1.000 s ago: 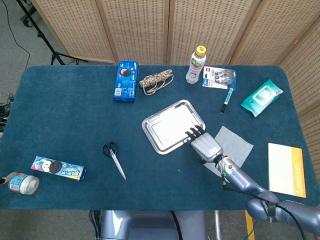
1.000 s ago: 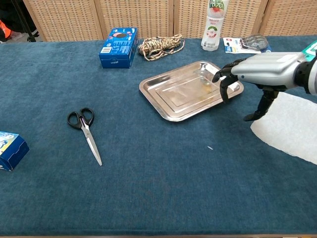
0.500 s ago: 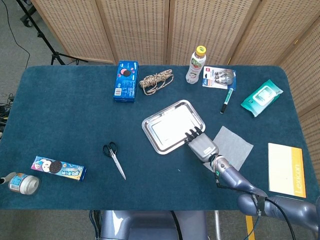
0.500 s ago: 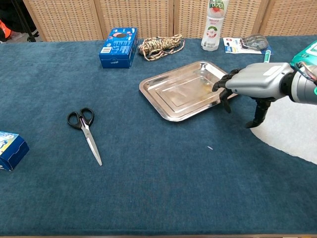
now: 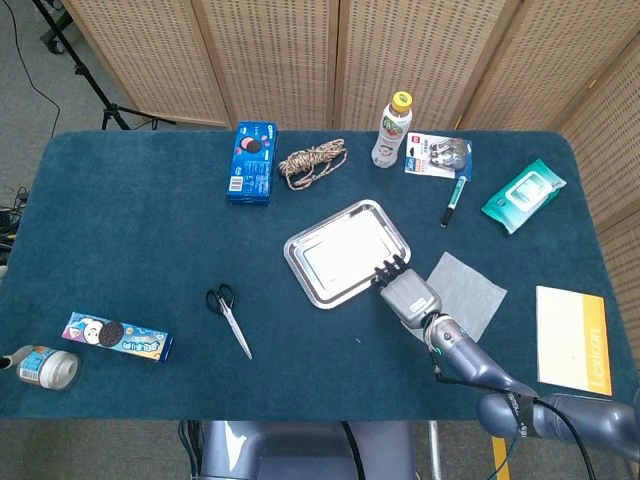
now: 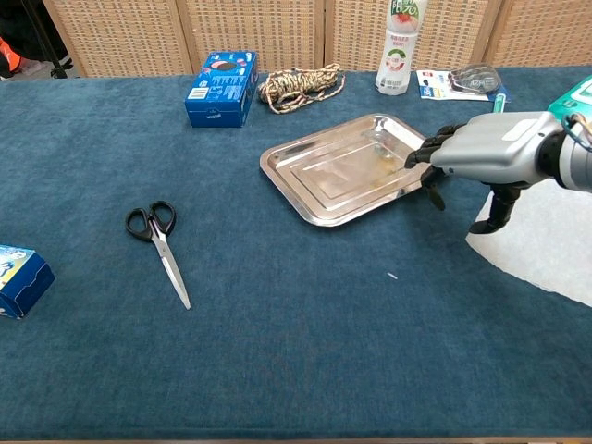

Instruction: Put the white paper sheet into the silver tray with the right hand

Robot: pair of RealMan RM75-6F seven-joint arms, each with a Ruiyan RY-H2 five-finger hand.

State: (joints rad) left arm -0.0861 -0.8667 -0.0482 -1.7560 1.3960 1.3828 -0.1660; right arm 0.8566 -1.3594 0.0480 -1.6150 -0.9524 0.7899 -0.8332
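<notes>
Your table (image 5: 130, 230) is a wide blue cloth, and the silver tray (image 5: 346, 253) sits near its middle, long axis running from near-left up to far-right in the head view. It holds nothing. Just right of it lies the white paper sheet (image 5: 465, 292), flat on the cloth, turned like a diamond with one corner pointing at the tray's near-right end and its right corner aimed toward the yellow notebook (image 5: 571, 338).

Your right hand (image 5: 406, 293) hangs between tray and sheet, palm down, fingers (image 6: 435, 145) curled downward with the dark tips at the tray's near-right rim. The thumb (image 6: 500, 211) reaches down at the sheet's left edge. It has hold of nothing that you can see; the paper lies flat, not lifted.

Head view gives you the whole sheet and its diamond set; chest view (image 6: 546, 242) cuts it off at the right edge but shows the hand raised clear of the cloth, which the overhead angle hides. Whether the thumb tip actually touches the paper, neither view settles.

Your left hand is out of both views.

Around the edges: blue cookie box (image 5: 251, 162), green wipes pack (image 5: 522, 194), drink bottle (image 5: 392, 130), coil of rope (image 5: 311, 163), scissors (image 5: 229, 317), and a pen (image 5: 453, 201) pointing away from you.
</notes>
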